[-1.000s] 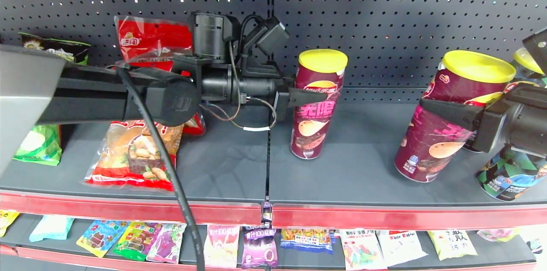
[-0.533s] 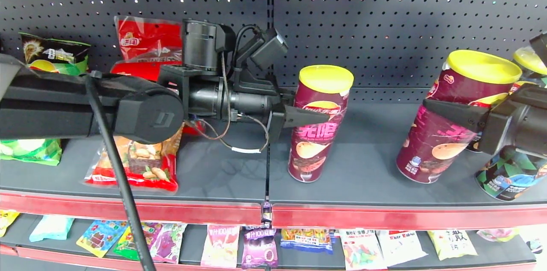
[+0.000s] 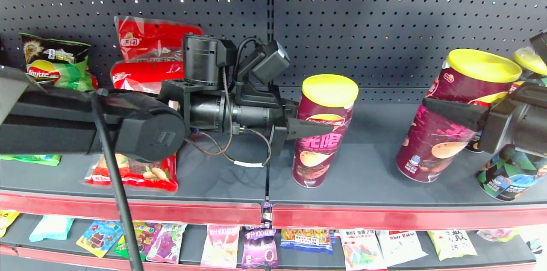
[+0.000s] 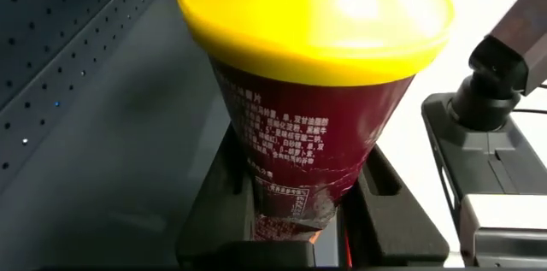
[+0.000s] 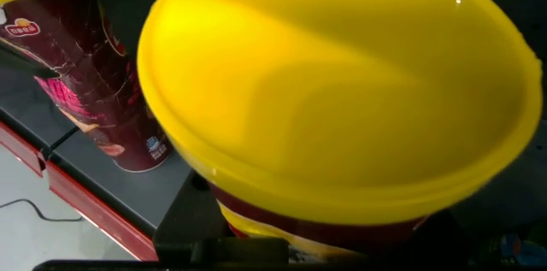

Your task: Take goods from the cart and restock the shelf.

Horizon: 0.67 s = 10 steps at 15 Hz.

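A maroon chip can with a yellow lid [image 3: 323, 134] is near the middle of the dark shelf [image 3: 367, 177], almost upright, with its base close to the shelf's front. My left gripper [image 3: 329, 128] is shut on its upper body from the left. In the left wrist view the can [image 4: 299, 134] sits between the two black fingers [image 4: 226, 194]. A second maroon can [image 3: 444, 125] leans to the right farther along the shelf, and my right gripper [image 3: 429, 110] is shut on it. That can's yellow lid [image 5: 342, 91] is close up in the right wrist view.
A green-and-black can [image 3: 504, 177] and another yellow-lidded can [image 3: 527, 59] stand at the far right. Red peanut bags [image 3: 149, 44] and a chip bag [image 3: 55, 63] lie on the left. The shelf has a red front lip [image 3: 384, 217], with snack packets [image 3: 256, 245] below it. A pegboard [image 3: 384, 14] closes the back.
My left arm has come down and slightly to the right with its can, whose base is now nearer the shelf's front. The right arm and its can have stayed put.
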Tool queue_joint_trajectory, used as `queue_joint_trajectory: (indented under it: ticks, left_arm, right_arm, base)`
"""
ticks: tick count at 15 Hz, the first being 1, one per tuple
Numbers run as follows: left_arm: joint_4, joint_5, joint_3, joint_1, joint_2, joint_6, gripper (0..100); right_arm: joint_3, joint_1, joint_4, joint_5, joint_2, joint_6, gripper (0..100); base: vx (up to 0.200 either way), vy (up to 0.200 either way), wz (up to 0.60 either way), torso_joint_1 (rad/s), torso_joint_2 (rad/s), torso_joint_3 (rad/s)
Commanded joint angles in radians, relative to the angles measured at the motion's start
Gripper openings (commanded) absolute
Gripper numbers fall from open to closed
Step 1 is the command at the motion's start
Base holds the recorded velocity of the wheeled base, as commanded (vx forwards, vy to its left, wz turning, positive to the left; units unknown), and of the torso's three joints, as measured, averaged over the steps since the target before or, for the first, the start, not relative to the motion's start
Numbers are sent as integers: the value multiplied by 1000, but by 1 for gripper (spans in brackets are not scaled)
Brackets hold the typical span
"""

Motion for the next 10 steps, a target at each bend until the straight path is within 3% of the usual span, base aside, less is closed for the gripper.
queue_joint_trajectory:
  ticks: [1, 3, 10]
  left_arm:
    - [8, 0, 12, -9, -16, -4, 0]
    - [6, 0, 22, -13, -33, -28, 0]
    - [-44, 0, 114, -24, -62, -33, 0]
  right_arm:
    - [3, 0, 0, 2, 5, 0, 0]
    - [5, 2, 0, 1, 6, 0, 0]
    - [3, 2, 0, 1, 11, 0, 0]
  base:
    - [0, 0, 0, 0, 0, 0]
    - [0, 0, 0, 0, 0, 0]
    - [0, 0, 0, 0, 0, 0]
